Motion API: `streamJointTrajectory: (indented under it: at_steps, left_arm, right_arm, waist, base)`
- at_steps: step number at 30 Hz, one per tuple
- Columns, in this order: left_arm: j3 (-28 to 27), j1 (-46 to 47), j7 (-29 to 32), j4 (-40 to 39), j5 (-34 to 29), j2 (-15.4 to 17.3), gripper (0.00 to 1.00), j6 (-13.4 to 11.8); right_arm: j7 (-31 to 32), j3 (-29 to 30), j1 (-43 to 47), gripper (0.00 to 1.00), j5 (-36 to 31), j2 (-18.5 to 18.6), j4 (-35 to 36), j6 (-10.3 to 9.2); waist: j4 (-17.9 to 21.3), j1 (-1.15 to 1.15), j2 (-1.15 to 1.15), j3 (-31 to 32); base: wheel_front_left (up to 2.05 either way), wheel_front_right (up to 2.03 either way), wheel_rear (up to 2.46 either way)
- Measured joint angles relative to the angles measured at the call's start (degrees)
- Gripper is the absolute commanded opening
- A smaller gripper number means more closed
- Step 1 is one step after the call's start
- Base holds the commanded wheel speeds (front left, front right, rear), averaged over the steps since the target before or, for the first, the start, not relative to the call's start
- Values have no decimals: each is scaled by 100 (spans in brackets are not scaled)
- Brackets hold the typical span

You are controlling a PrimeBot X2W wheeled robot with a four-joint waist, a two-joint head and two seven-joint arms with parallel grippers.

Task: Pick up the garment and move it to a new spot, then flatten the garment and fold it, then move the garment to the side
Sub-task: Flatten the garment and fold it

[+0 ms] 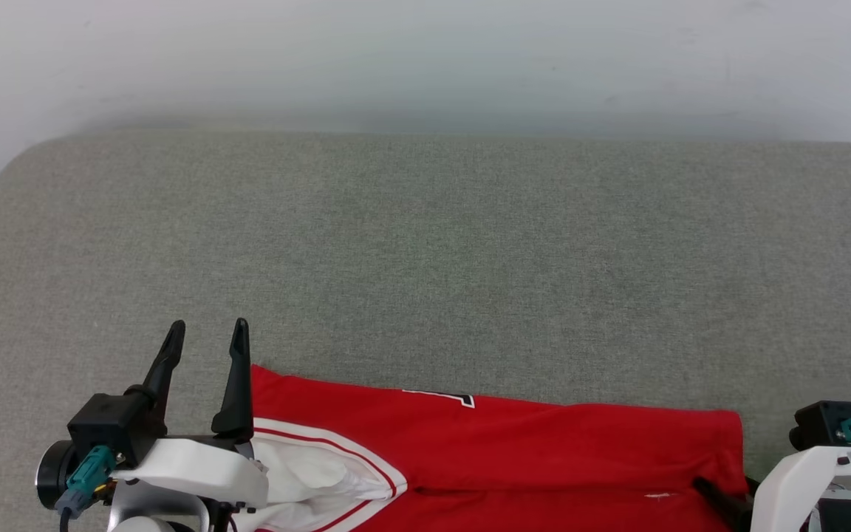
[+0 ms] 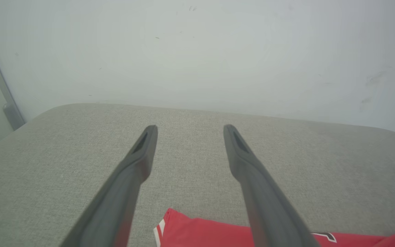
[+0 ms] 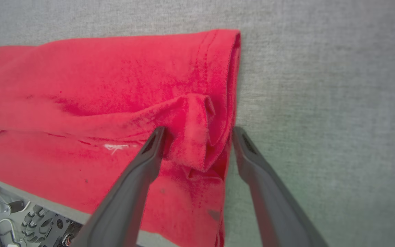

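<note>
Garment (image 1: pixel 529 443) lies folded; left gripper (image 1: pixel 207 325), right gripper (image 3: pixel 198 132) — agape.

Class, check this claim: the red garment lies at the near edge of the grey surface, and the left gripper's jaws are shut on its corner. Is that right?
No. The left gripper has its jaws open, gripping nothing, as the left wrist view shows. The garment does lie at the near edge of the grey surface.
</note>
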State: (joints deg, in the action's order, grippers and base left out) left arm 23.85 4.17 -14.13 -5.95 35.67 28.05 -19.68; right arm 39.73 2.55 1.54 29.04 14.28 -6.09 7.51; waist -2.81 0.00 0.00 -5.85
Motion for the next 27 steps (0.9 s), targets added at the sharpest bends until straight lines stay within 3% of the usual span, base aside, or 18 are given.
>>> streamJointTrajectory:
  at_steps: [6, 7, 8, 9, 10, 21, 27]
  left_arm:
    - [92, 85, -11, 16, -89, -26, 100, -7]
    - [98, 85, -8, 16, -100, -25, 100, -11]
    - [105, 85, -8, 16, -120, -22, 100, -21]
    - [114, 85, -7, 15, -123, -20, 100, -22]
    - [122, 85, -2, 13, -126, -15, 100, -23]
    - [158, 44, 108, 4, -166, 63, 100, -119]
    - [187, -66, 165, -33, -190, 140, 100, -199]
  right_arm:
    - [118, -238, -58, 100, 74, -20, -347, -1]
    - [145, -288, -81, 85, 80, -11, -380, -1]
    - [146, -320, -105, 33, 114, -14, -409, -1]
    - [140, -346, -112, 13, 126, -11, -432, -1]
    - [134, -375, -132, 0, 160, -11, -457, -2]
    - [-225, -461, -260, 0, 313, 165, -369, 0]
    - [-244, -67, -284, 0, 257, 299, -308, 0]
  waist:
    - [-90, 0, 0, -125]
    - [-86, 0, 0, -125]
    - [-83, 0, 0, -127]
    - [-79, 0, 0, -127]
    - [-73, 0, 0, -125]
    - [33, 0, 0, 149]
    - [138, 0, 0, 311]
  base:
    - [0, 0, 0]
    - [0, 0, 0]
    - [0, 0, 0]
    - [0, 0, 0]
    - [0, 0, 0]
    - [0, 0, 0]
    - [0, 0, 0]
